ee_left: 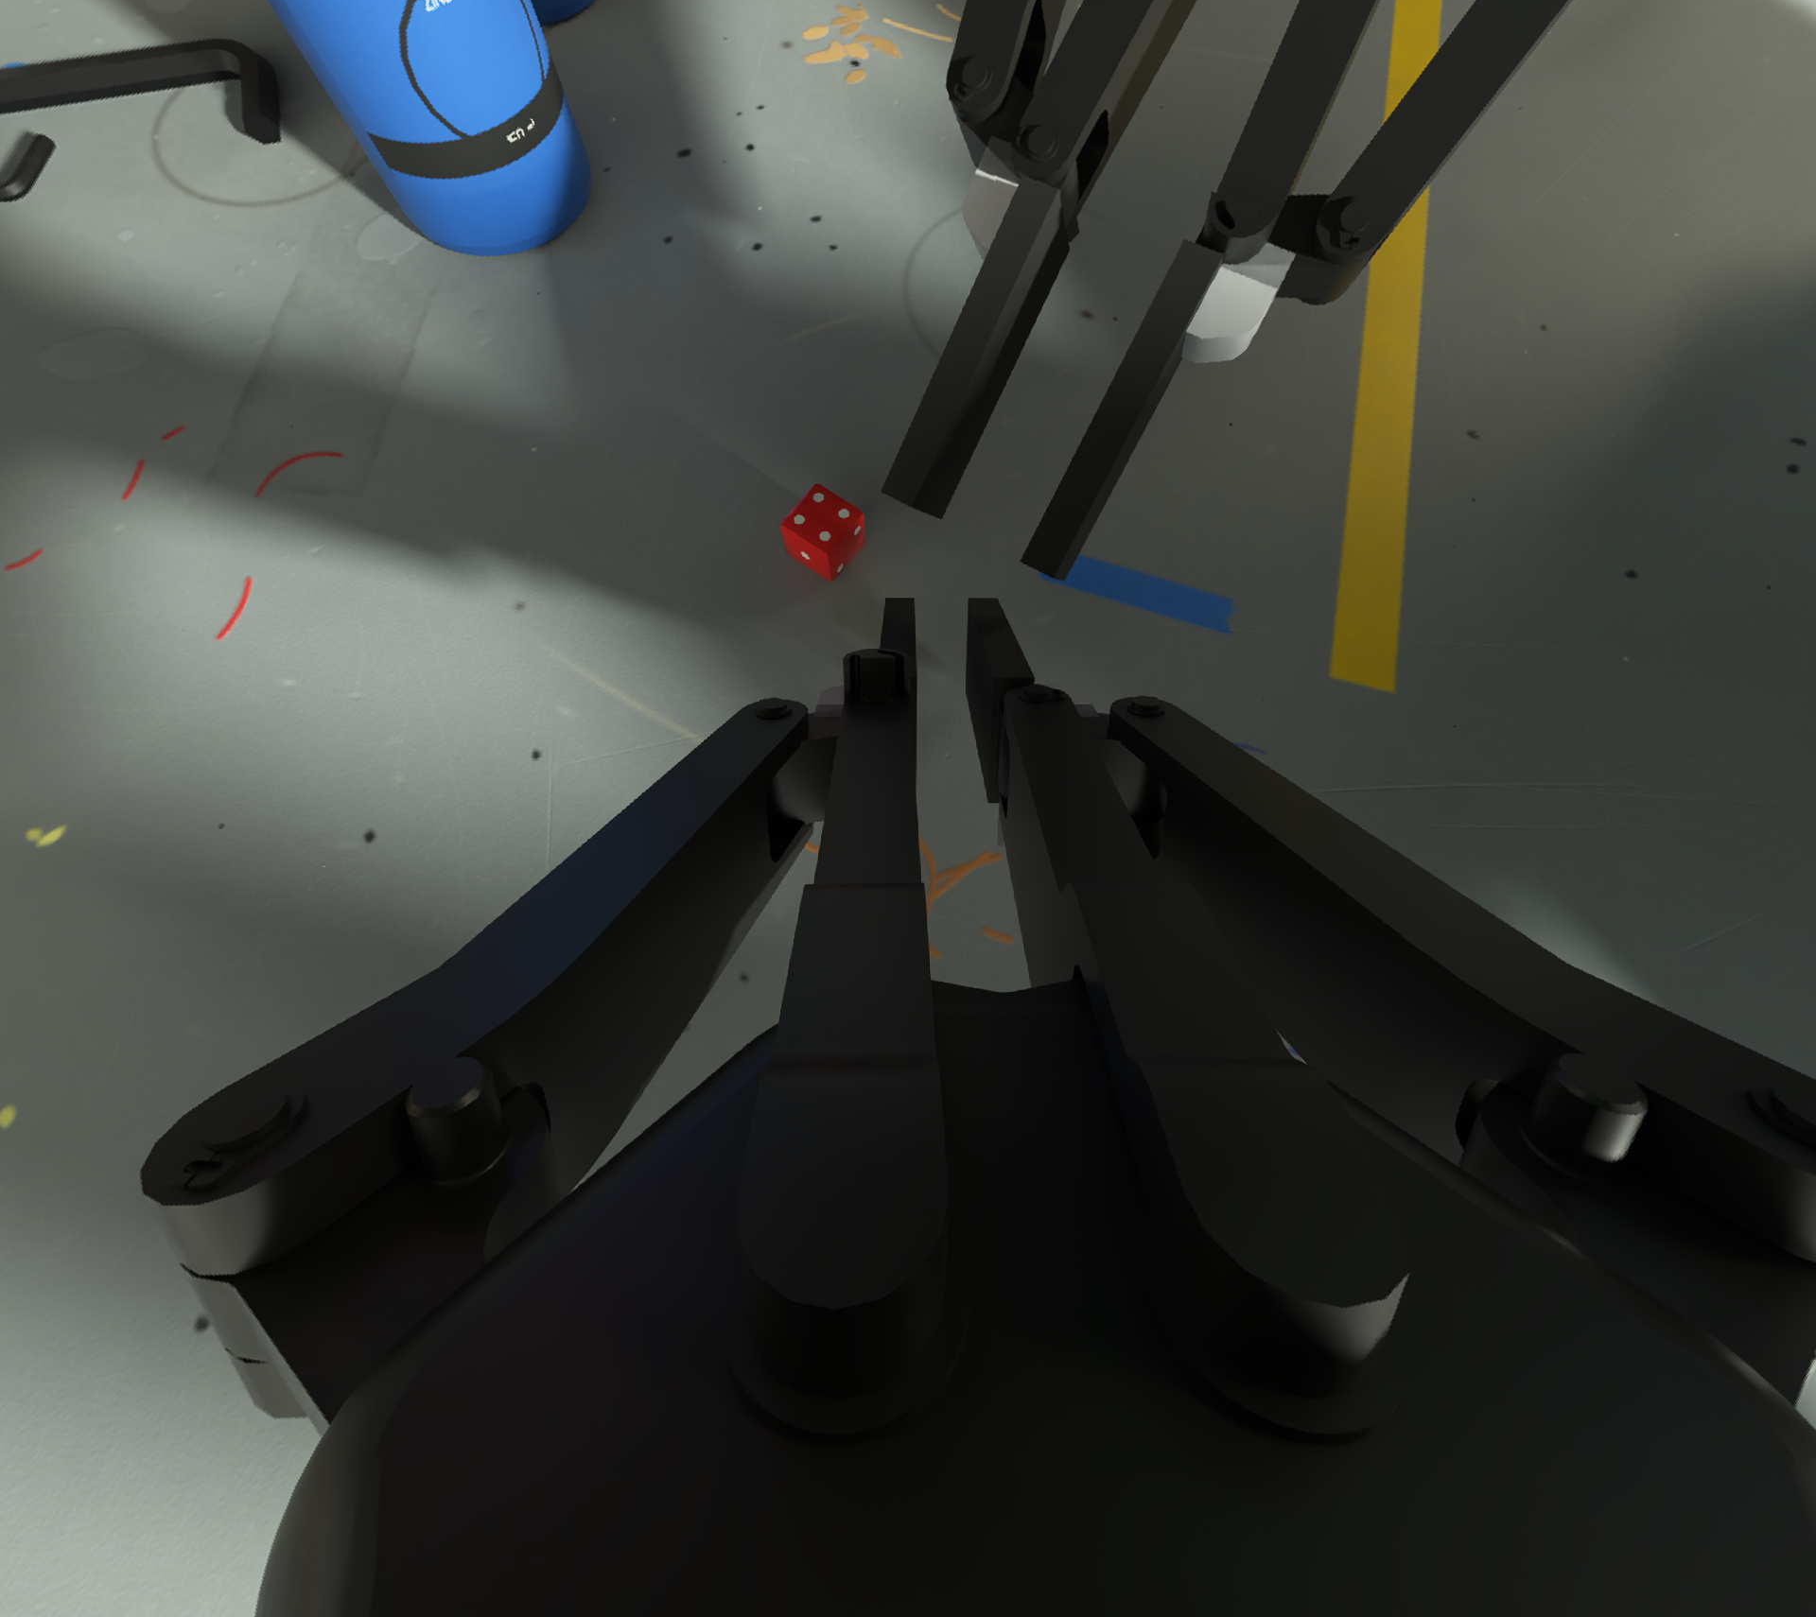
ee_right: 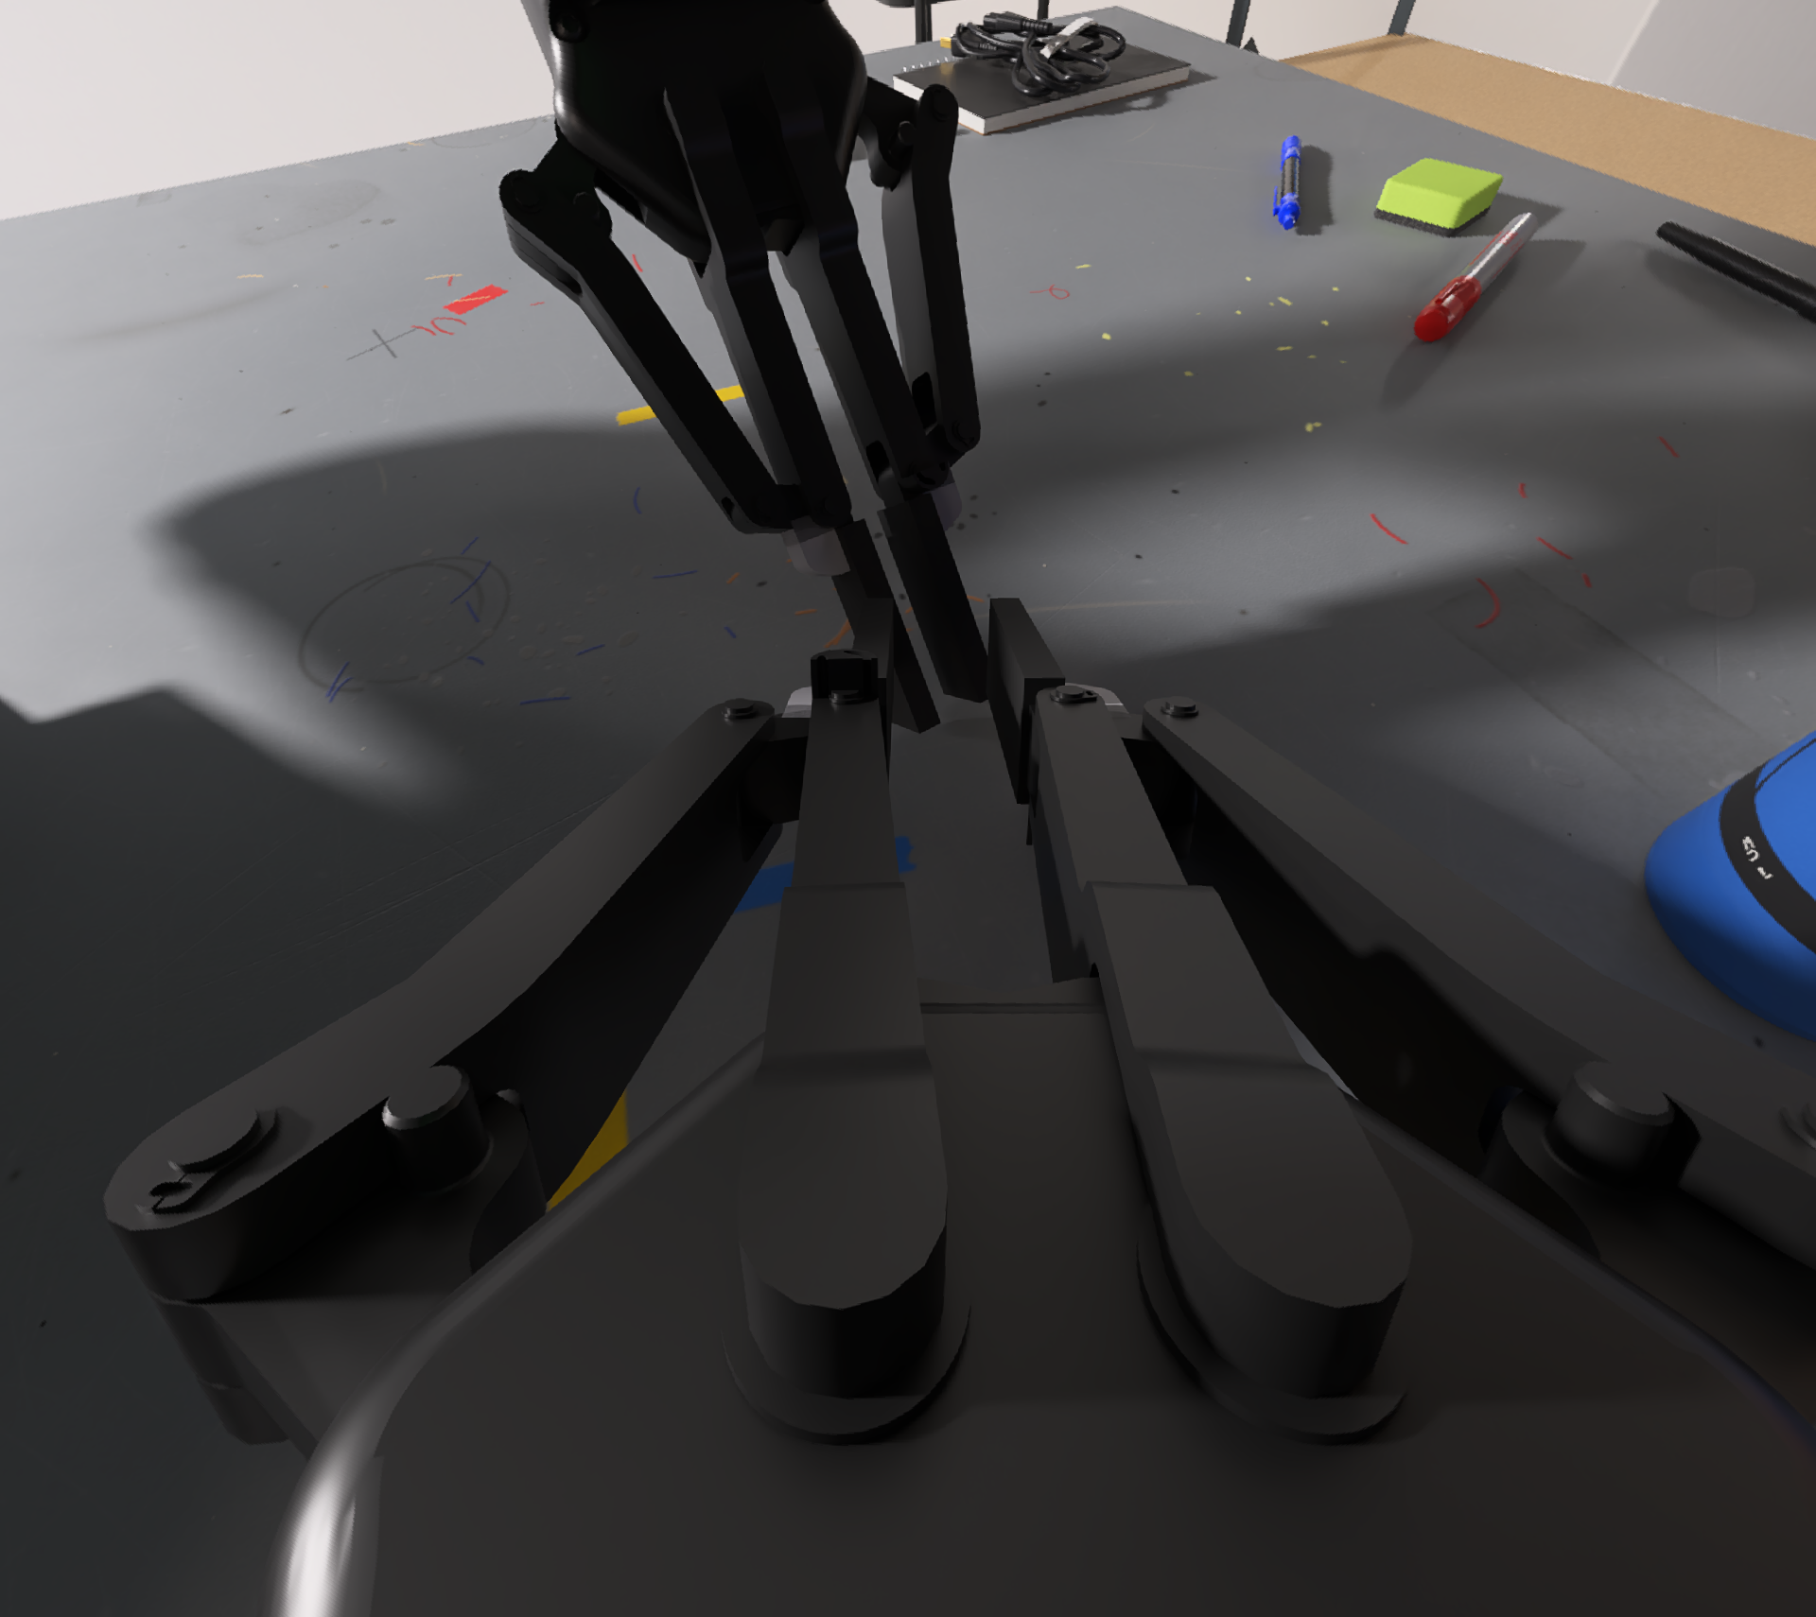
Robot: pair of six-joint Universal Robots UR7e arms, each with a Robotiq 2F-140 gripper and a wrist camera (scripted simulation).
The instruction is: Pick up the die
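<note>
Die (ee_left: 823, 530) rests free on desk (ee_left: 491, 784), frame centre, left of both hands. Left hand (ee_left: 940, 622) nearly clenched, empty; right hand (ee_left: 978, 533) likewise. Open wider, shift left, straddle die

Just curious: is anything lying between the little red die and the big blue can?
No. In the left wrist view, only bare, speckled tabletop separates the die from the blue can.

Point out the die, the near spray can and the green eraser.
die (ee_left: 823, 530): left wrist view, on its pipped top face.
spray can (ee_left: 432, 57): left wrist view, on its blue side wall.
green eraser (ee_right: 1437, 190): right wrist view, on its green top.
</note>
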